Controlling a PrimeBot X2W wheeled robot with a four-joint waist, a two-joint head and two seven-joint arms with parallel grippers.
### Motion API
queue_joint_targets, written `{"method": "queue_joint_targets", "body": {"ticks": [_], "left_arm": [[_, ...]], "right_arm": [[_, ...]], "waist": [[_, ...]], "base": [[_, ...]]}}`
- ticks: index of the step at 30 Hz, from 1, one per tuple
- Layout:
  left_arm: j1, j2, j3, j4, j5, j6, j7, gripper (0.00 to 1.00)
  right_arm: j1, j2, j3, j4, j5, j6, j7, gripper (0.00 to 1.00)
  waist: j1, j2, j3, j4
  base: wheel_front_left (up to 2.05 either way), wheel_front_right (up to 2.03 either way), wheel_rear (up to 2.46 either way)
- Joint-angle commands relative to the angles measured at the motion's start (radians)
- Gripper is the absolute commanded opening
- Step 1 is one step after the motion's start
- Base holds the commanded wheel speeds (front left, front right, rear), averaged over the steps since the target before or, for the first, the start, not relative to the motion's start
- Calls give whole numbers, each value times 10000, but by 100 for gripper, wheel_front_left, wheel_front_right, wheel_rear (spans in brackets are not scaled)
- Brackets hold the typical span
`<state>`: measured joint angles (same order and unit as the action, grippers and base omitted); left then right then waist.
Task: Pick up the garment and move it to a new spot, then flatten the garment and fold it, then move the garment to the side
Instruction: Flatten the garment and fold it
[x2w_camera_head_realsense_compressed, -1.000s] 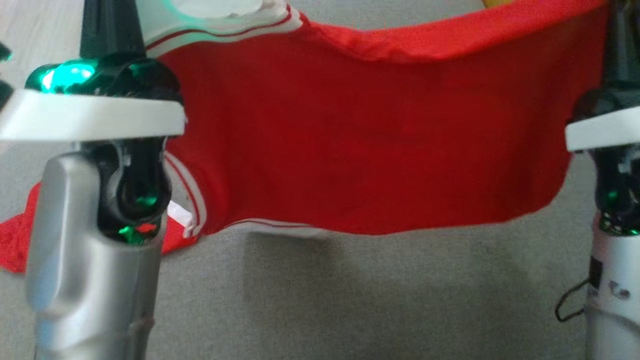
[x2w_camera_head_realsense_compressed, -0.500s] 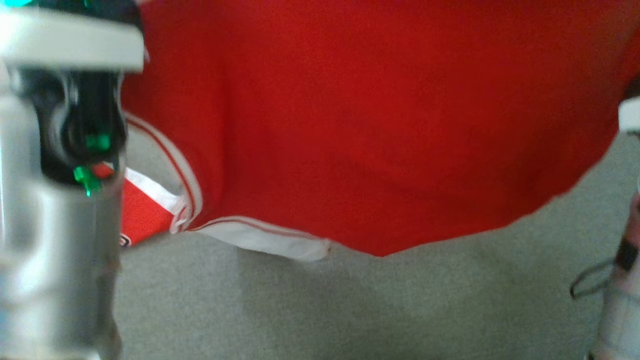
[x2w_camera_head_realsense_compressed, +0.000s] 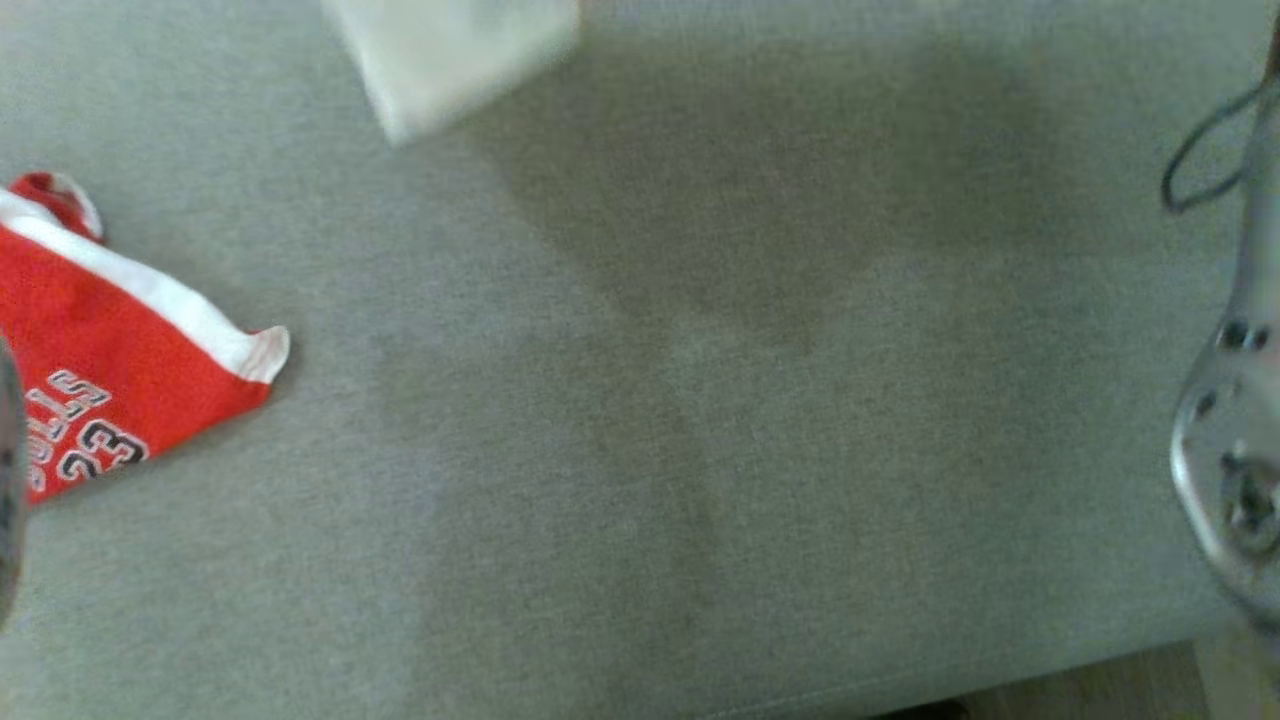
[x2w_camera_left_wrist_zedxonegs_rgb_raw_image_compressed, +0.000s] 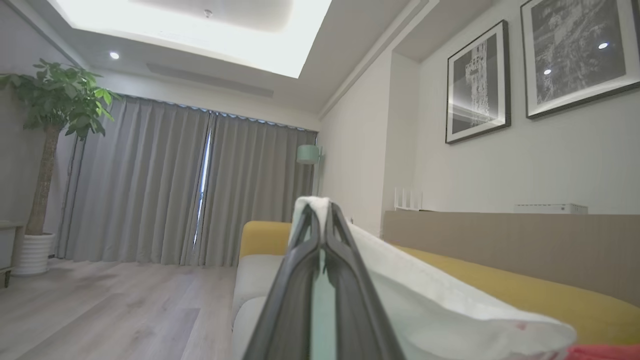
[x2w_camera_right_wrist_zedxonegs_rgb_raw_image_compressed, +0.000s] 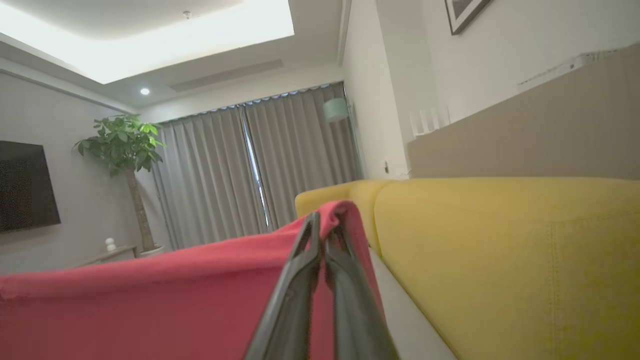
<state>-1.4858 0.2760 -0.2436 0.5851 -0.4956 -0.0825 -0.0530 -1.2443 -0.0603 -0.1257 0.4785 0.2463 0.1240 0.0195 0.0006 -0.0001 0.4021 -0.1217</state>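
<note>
Garments (x2w_camera_head_realsense_compressed: 120, 330): red jersey with a white band and dark-edged numerals. It lies crumpled on the seat at the far left of the head view. Another red and white garment is held up in both grippers.
Pale patch (x2w_camera_head_realsense_compressed: 450, 60): top of the head view, left of centre. Too blurred to name.
Seat (x2w_camera_head_realsense_compressed: 700, 480): grey woven sofa cushion. A broad shadow darkens its upper middle.
Right forearm (x2w_camera_head_realsense_compressed: 1235, 440): silver and blurred, at the right edge of the head view. A dark cable (x2w_camera_head_realsense_compressed: 1195, 160) loops beside it.
Floor (x2w_camera_head_realsense_compressed: 1080, 695): wood strip at the lower right, past the seat's front edge.
Left gripper (x2w_camera_left_wrist_zedxonegs_rgb_raw_image_compressed: 320, 212): fingers pressed together, clamped on the held garment's white edge. The cloth folds over the tips and falls away to the right, showing red in the lower right corner.
Left wrist backdrop: potted plant (x2w_camera_left_wrist_zedxonegs_rgb_raw_image_compressed: 55, 110), grey curtains (x2w_camera_left_wrist_zedxonegs_rgb_raw_image_compressed: 200, 185), yellow sofa back (x2w_camera_left_wrist_zedxonegs_rgb_raw_image_compressed: 500, 285), two framed prints (x2w_camera_left_wrist_zedxonegs_rgb_raw_image_compressed: 477, 82).
Right gripper (x2w_camera_right_wrist_zedxonegs_rgb_raw_image_compressed: 325, 222): closed, pinching red cloth. The cloth wraps over the tips and stretches off to the left.
Right wrist backdrop: television (x2w_camera_right_wrist_zedxonegs_rgb_raw_image_compressed: 27, 185) on the left wall, yellow sofa back just to the right of the fingers.
</note>
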Motion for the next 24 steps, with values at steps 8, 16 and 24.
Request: {"method": "queue_joint_targets", "body": {"ticks": [8,16,24], "left_arm": [[-2192,-197,2,2127,98,-300,-1799,0],[-601,-554,-620,3217,-180,-467,-2046,0],[3176,5,-2474,2291,-1318,-479,-2081,0]], "right_arm": [[-2176,83,-238,2819,-1051,67,-2315,0],[-956,-410,-466,4811,-1420,67,-2691,0],[1017,-730,1224,6469,-972,67,-2352,0]], "waist": [[-6,1,677,237],[-6,1,668,809],[-6,1,-165,1191]], "base": [[0,0,0],[0,0,0],[0,0,0]]}}
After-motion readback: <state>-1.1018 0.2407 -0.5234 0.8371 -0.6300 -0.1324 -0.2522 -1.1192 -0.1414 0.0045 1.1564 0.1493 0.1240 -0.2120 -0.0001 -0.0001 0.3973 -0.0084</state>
